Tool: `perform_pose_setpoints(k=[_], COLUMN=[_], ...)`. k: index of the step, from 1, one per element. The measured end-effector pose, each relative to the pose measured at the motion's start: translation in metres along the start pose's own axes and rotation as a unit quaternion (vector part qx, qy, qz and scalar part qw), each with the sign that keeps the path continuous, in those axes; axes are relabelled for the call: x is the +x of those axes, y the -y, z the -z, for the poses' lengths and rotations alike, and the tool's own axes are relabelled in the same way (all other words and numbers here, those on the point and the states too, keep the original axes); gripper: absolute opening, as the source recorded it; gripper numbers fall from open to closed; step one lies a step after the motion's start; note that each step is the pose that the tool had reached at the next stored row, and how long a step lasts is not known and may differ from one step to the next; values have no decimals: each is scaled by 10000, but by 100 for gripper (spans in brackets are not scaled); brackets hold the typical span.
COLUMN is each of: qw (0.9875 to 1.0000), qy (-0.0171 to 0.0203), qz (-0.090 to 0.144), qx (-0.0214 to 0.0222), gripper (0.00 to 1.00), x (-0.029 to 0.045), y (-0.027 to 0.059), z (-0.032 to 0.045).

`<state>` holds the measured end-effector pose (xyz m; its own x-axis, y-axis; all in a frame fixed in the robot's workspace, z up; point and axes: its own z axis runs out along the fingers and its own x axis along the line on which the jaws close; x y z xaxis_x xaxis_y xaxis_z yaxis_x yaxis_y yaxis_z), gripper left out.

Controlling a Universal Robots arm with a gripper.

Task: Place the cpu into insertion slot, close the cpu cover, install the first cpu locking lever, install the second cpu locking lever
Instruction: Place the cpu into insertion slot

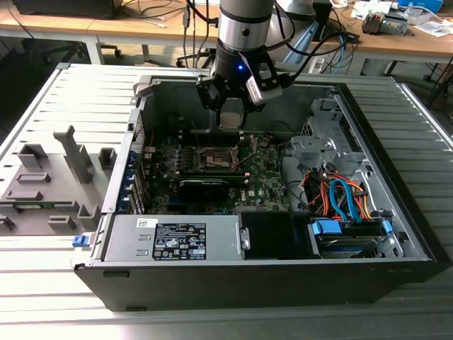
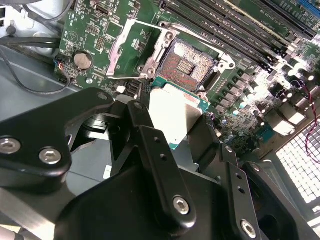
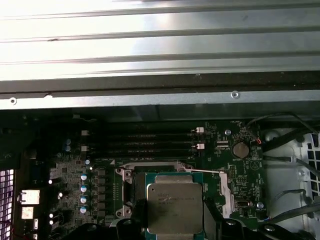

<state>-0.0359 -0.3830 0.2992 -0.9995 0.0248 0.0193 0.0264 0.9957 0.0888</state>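
Above the insertion slot (image 2: 187, 62), end effector (image 1: 231, 113) gripping the cpu (image 3: 175, 207), print unreadable, cpu cover (image 2: 132, 50) raised.

You're in a robotics lab or test workshop, not a home or shop. Signs noted: a robot arm (image 1: 244, 28) hangs over an opened desktop computer case (image 1: 212, 280), its green circuit board (image 1: 262, 177) bare. The case lies on a ribbed metal table (image 1: 42, 297). Grey holders (image 1: 42, 184) stand near that table's edge on the exterior view's left. Beyond the table's far edge, wooden desks (image 1: 106, 30) carry loose cables (image 1: 159, 10) and small electronic parts (image 1: 386, 23).
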Motion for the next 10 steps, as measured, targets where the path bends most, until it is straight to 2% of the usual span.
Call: perform_pose_setpoints(k=[10], qw=[10000], qy=[0], qz=[0], qx=[0], gripper=[54], x=[-1], y=[14], z=[-23])
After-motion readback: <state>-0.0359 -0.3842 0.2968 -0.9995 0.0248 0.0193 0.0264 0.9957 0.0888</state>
